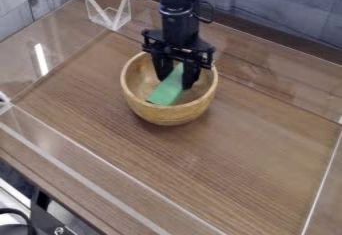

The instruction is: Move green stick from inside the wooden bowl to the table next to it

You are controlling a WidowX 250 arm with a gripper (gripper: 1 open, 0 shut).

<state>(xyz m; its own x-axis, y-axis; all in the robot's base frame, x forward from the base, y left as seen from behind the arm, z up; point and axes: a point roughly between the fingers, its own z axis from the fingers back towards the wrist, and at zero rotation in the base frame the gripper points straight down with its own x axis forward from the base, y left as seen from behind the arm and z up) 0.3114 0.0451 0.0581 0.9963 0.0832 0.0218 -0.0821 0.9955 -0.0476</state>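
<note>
The wooden bowl (130, 83) stands on the table (234, 169), a little back of the middle. Inside it the green stick (164, 92) leans tilted, lower end on the bowl's floor and upper end up by the far rim. My gripper (185, 76) points straight down into the bowl, its black fingers (171, 69) on either side of the stick's upper end and shut on it. That end is partly hidden behind the fingers.
Clear acrylic walls (94, 159) run around the table's edges. A small clear folded stand (107, 11) sits at the back left corner. Bare wood-grain surface lies in front of and to the right of the bowl.
</note>
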